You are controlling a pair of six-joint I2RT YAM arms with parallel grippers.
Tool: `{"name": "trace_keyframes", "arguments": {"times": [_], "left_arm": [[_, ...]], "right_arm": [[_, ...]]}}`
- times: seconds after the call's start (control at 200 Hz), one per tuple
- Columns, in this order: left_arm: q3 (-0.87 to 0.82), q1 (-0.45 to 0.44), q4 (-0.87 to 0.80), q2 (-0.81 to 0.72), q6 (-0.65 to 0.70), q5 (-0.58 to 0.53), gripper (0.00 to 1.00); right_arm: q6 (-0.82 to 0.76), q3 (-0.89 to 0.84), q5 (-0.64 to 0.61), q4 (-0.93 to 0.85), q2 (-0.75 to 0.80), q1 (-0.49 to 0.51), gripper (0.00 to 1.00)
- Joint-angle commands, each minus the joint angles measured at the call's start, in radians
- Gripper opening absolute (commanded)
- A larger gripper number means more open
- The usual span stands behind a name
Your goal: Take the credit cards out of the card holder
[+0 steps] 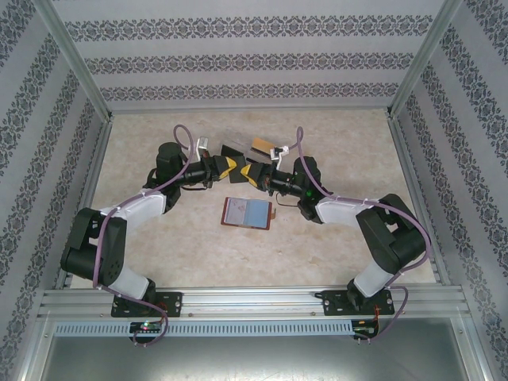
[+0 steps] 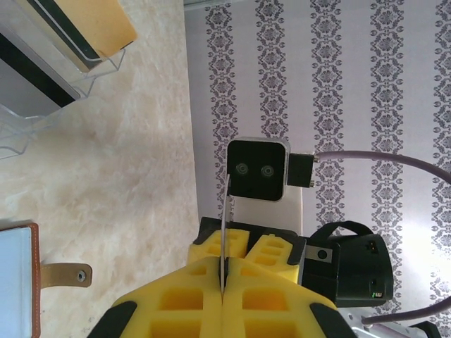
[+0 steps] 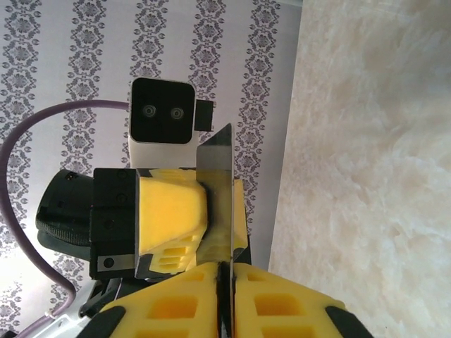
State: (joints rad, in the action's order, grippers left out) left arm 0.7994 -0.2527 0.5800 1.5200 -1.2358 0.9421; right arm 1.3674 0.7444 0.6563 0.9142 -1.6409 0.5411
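Silvery credit card (image 3: 215, 162) pinched by left pincer (image 2: 223, 282) and right pincer (image 3: 227, 282).

Leathery card holder (image 2: 21, 282), clear plastic tray (image 2: 28, 130)

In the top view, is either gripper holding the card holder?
No, the card holder lies open on the table, apart from the left gripper and right gripper, which pinch a credit card between them farther back.

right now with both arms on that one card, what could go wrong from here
Left jaws and right jaws both pinch the one thin grey plastic card in mid-air: if either arm pulls before the other lets go, it may bend or slip free. If dropped, it could fall onto the open brown leather card holder nearby.
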Motion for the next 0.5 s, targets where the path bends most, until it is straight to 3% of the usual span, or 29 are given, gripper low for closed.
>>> {"name": "trace_keyframes", "arguments": {"times": [0.0, 0.155, 0.325, 0.39, 0.5], "left_arm": [[-0.004, 0.011, 0.006, -0.033, -0.016, 0.001, 0.0], [0.0, 0.015, -0.025, -0.038, -0.005, -0.004, 0.02], [0.019, 0.036, -0.25, -0.064, 0.104, -0.057, 0.61], [0.024, 0.052, -0.356, -0.082, 0.163, -0.091, 0.75], [0.036, 0.089, -0.534, -0.11, 0.252, -0.161, 0.87]], "right_arm": [[-0.003, 0.015, -0.01, 0.03, -0.019, 0.012, 0.09], [-0.024, 0.022, -0.015, 0.016, -0.023, 0.012, 0.0], [-0.122, 0.051, -0.034, -0.105, -0.016, 0.013, 0.0], [-0.18, 0.073, -0.046, -0.185, -0.016, 0.013, 0.0], [-0.292, 0.131, -0.072, -0.343, -0.021, 0.014, 0.0]]}}
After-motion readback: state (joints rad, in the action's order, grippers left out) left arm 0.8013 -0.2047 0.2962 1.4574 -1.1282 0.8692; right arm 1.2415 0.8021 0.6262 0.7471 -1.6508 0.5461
